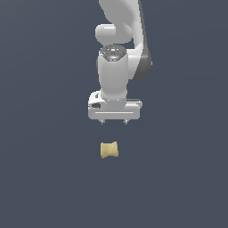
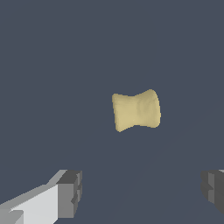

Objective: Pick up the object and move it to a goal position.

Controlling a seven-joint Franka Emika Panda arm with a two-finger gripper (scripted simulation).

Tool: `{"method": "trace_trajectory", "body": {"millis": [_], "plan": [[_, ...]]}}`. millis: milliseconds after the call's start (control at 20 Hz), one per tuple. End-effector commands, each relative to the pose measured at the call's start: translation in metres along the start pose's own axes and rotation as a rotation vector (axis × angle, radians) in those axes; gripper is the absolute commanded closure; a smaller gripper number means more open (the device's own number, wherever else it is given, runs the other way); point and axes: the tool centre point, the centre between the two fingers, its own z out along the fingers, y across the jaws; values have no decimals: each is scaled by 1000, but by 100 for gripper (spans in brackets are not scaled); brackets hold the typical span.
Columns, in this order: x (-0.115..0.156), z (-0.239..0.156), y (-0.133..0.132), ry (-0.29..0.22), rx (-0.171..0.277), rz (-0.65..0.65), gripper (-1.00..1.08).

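The object [image 1: 109,150] is a small pale yellow-tan block with pinched-in sides, lying on the dark grey surface. My white gripper [image 1: 114,122] hangs above it, apart from it, with only short finger tips showing below the hand. In the wrist view the object [image 2: 136,110] lies ahead of the fingers, outside the gap. The two grey pads [image 2: 70,193] stand far apart, so the gripper [image 2: 142,190] is open and empty.
The dark grey surface [image 1: 44,178] stretches flat on all sides of the object. The white arm [image 1: 119,53] rises behind the gripper toward the top of the exterior view. No other objects show.
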Motion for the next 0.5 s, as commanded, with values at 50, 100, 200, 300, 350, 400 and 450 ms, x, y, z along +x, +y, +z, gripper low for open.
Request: {"method": "trace_trajectory", "body": {"millis": [50, 100, 200, 300, 350, 400, 450], "plan": [[0, 0, 0, 0, 0, -1, -92], [0, -1, 0, 0, -1, -2, -92], [0, -3, 1, -1, -4, -9, -92], [1, -6, 2, -1, -7, -20, -92], [1, -7, 2, -2, -9, -24, -92], [1, -7, 2, -2, -10, -27, -92], [1, -8, 3, -2, -10, -29, -92]]}}
